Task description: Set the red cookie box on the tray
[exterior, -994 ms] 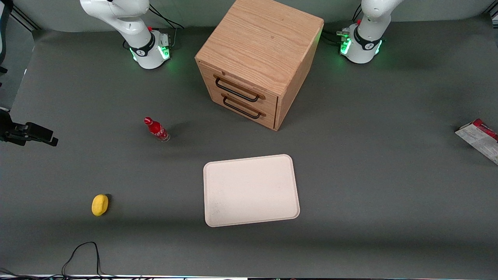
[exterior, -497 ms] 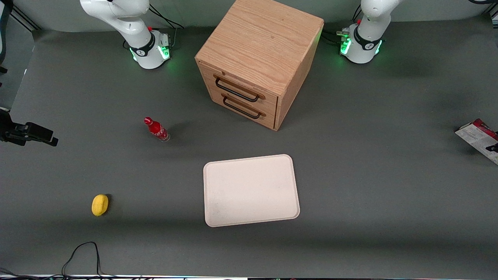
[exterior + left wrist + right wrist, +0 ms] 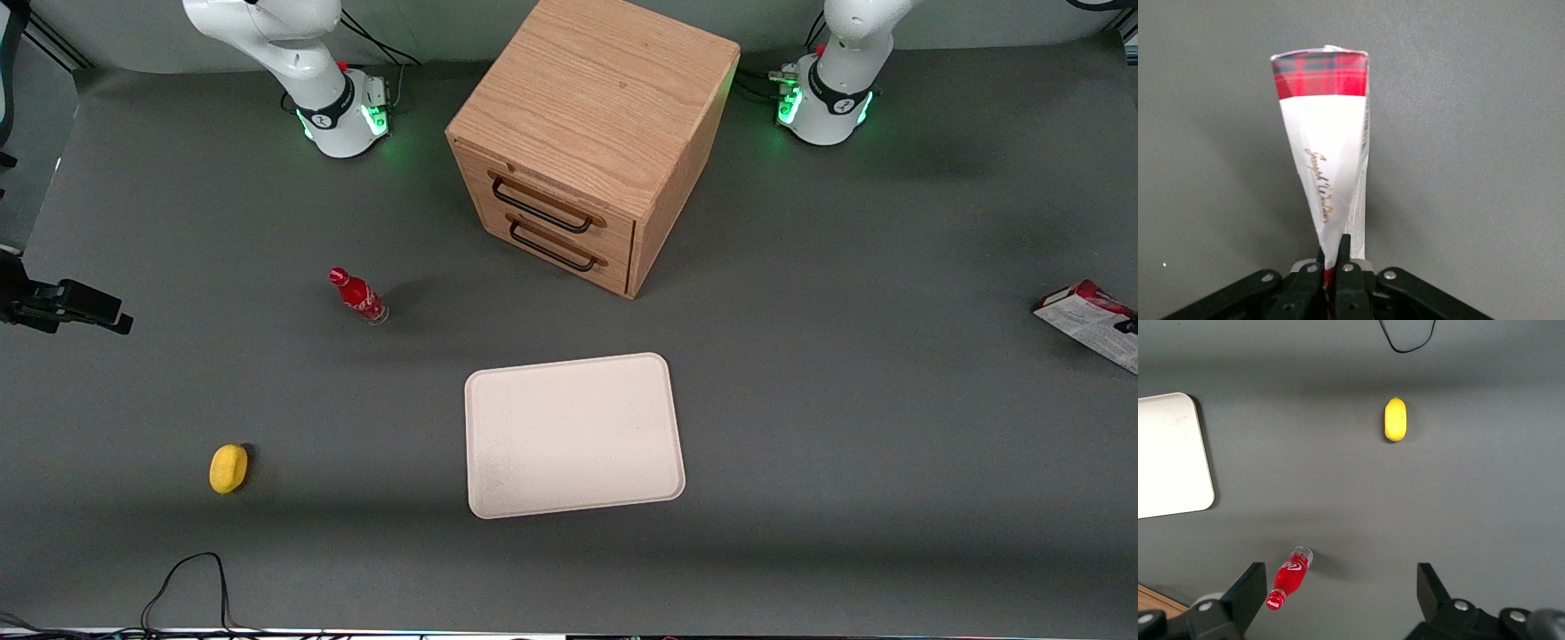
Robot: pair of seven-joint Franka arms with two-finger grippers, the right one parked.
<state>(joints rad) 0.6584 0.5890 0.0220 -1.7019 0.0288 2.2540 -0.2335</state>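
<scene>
Our gripper (image 3: 1335, 257) pinches one end of the red cookie box (image 3: 1328, 160), at the working arm's end of the table, well apart from the tray (image 3: 573, 436). We judge the grasp made and the lift beginning; next we must carry it toward the tray nearer the front camera than the drawer cabinet (image 3: 587, 142).

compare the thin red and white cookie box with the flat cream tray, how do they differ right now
The thin red and white cookie box is pinched at one end by the left gripper, whose fingers are shut on it; the flat cream-white tray lies untouched. The box sits at the working arm's end of the table, the tray in front of the wooden drawer cabinet. The box is printed, with a red tartan end; the tray is plain and much larger. Both are flat and rectangular.
</scene>
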